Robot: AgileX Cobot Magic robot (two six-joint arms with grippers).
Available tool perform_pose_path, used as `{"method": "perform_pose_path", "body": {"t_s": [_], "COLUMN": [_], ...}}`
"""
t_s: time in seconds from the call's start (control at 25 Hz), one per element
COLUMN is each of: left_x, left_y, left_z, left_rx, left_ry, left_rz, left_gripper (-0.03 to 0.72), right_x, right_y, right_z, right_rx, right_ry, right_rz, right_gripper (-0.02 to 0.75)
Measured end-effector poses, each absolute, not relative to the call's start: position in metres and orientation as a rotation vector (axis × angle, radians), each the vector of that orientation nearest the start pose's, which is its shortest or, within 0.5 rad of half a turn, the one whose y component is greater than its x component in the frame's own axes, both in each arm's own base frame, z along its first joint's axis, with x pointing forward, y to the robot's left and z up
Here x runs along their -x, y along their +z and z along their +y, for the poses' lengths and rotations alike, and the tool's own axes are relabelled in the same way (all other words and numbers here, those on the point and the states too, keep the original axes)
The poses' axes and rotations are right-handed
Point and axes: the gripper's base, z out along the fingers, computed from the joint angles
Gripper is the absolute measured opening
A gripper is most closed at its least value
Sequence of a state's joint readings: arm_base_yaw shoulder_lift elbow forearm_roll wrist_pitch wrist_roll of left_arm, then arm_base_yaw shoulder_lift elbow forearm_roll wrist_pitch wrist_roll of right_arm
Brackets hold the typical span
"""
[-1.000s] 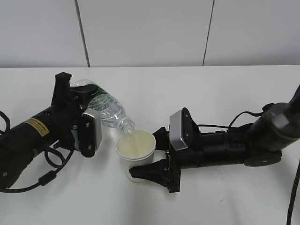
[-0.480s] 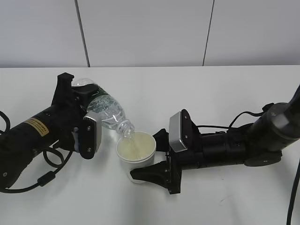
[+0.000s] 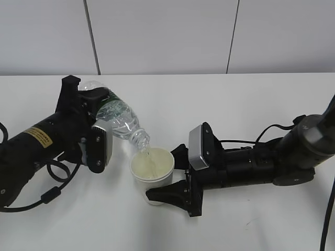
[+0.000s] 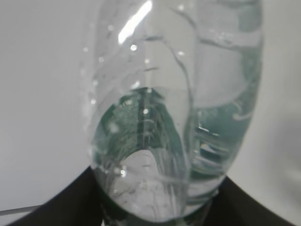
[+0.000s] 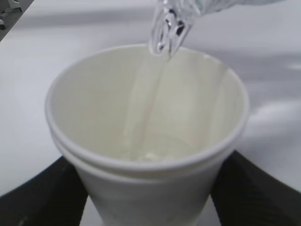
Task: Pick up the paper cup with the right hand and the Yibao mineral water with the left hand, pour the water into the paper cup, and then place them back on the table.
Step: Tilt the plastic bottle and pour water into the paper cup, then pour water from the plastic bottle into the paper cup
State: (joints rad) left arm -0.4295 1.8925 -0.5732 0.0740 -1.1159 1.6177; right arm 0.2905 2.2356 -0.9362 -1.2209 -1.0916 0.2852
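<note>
My left gripper (image 3: 99, 112) is shut on the Yibao mineral water bottle (image 3: 119, 121), tilted mouth-down to the right over the paper cup (image 3: 152, 168). A thin stream of water (image 3: 148, 155) runs from its mouth into the cup. In the left wrist view the clear ribbed bottle (image 4: 174, 113) fills the frame between the black fingers (image 4: 70, 202). My right gripper (image 3: 167, 175) is shut on the white paper cup, which is upright. In the right wrist view the cup (image 5: 146, 155) sits between the black fingers (image 5: 37, 193), with water (image 5: 157, 99) falling in and a shallow pool at the bottom.
The white table (image 3: 251, 99) spreads around both arms. Black cables (image 3: 52, 188) loop by the left arm and a cable (image 3: 328, 219) hangs at the right edge. A grey panelled wall (image 3: 167, 36) stands behind the table.
The left arm has risen slightly and tipped the bottle a little steeper. Water keeps pouring into the cup. The right arm and cup have stayed put.
</note>
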Motion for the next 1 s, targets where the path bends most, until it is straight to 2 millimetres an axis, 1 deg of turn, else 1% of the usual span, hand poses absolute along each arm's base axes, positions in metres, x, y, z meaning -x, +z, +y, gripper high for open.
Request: {"method": "perform_pose_path", "body": {"t_s": [0.2, 1.0], "left_x": [-0.2884, -0.2884], "left_y": [0.1431, 0.1430], "left_z": [-0.1387, -0.1387], "left_rx": [-1.533, -1.539], "left_ry": [0.857, 0.864], "left_rz": [0.838, 0.831], "left_gripper": [0.349, 0.348], "right_x": [-0.3174, -0.3174], "right_y": [0.0645, 0.0645], "right_z": [0.1739, 0.1739], "right_rx": [1.321, 1.321], "right_ry": [0.862, 0.862], "right_rz": [1.506, 1.506], "right_gripper": [0.542, 0.542]}}
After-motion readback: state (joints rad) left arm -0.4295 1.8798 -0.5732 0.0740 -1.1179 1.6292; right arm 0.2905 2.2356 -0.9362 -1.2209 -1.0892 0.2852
